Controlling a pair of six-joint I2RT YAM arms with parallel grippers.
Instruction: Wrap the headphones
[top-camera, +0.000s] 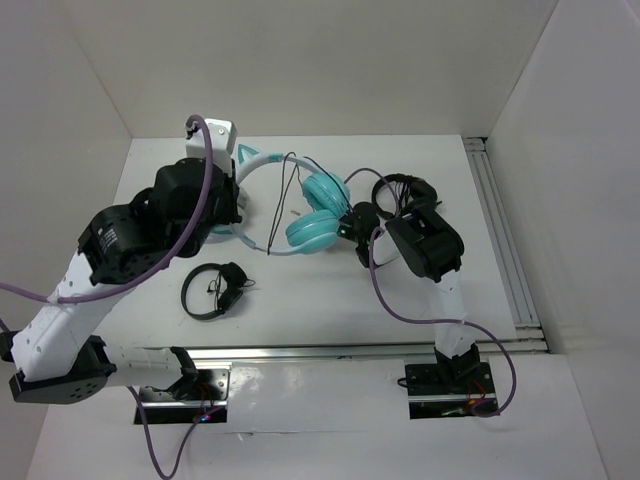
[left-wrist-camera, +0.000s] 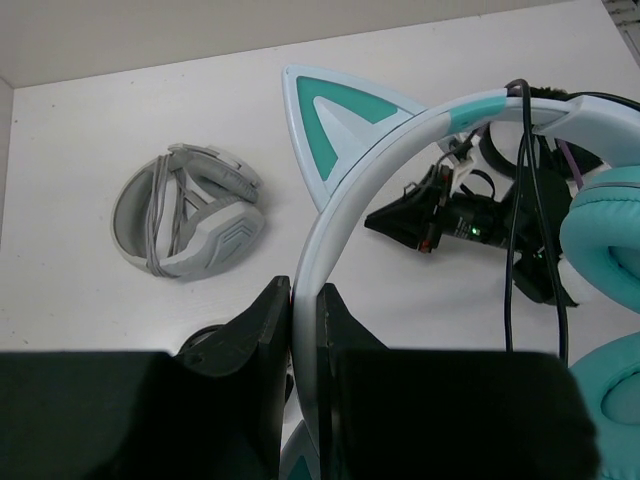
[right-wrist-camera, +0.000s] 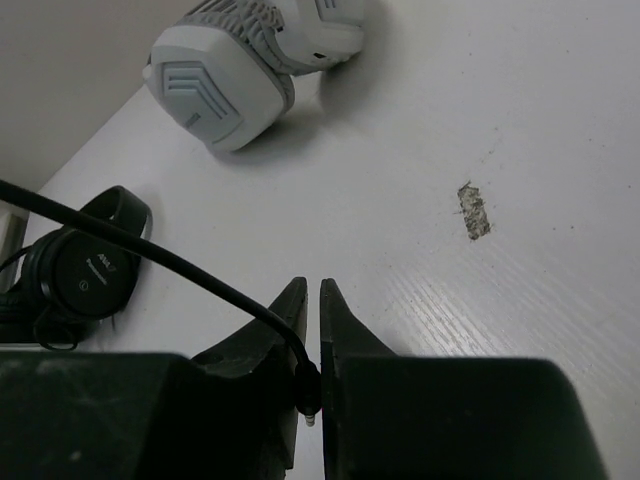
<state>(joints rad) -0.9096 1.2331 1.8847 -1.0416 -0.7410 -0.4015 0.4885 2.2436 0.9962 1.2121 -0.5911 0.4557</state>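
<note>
The left arm reaches from its base up and over toward the back wall. Its gripper (left-wrist-camera: 305, 300) is clenched on the white headband of the teal headphones (top-camera: 318, 208), whose ear cups hang to its right above the table (top-camera: 330, 300). Ahead and left of those fingers a grey-white headset (left-wrist-camera: 190, 215) lies apart from the band. The right arm folds low with its elbow outward, and its gripper (right-wrist-camera: 312, 300) pinches the thin black cable (right-wrist-camera: 150, 250) near the plug. Ahead of it bare tabletop opens, marked by a small scuff (right-wrist-camera: 473, 210). Black headphones (right-wrist-camera: 85, 270) sit off to its left.
</note>
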